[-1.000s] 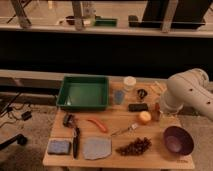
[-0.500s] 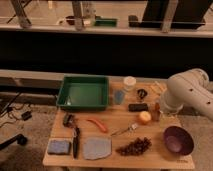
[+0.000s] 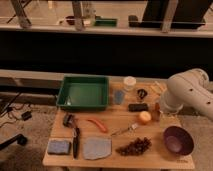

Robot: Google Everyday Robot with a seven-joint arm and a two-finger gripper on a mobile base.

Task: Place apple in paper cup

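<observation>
Nothing has shifted over the last second: the tool (image 3: 158,111) hangs spread and empty just right of the apple (image 3: 145,116), which lies on the surface (image 3: 120,117) with the paper cup (image 3: 129,82) farther back and left, so the grasp seems not yet begun.

**Wood, plastic and paper on show**

Here's the table (image 3: 115,125), pale wood with a dull, even finish. The green tray (image 3: 82,92) looks like moulded plastic with a faint gloss on its floor. The paper cup (image 3: 129,83) is cream and matt. The apple (image 3: 145,117) has smooth skin with a soft sheen. The purple bowl (image 3: 178,140) is smooth and slightly shiny inside. The arm (image 3: 192,90) wears a smooth, off-white, satin shell. The gripper (image 3: 158,110), dark and matt, hangs well above the table just right of the apple, jaws apart. The blue sponge (image 3: 59,146) looks coarse, and the grey cloth (image 3: 96,148) soft and flat.
</observation>
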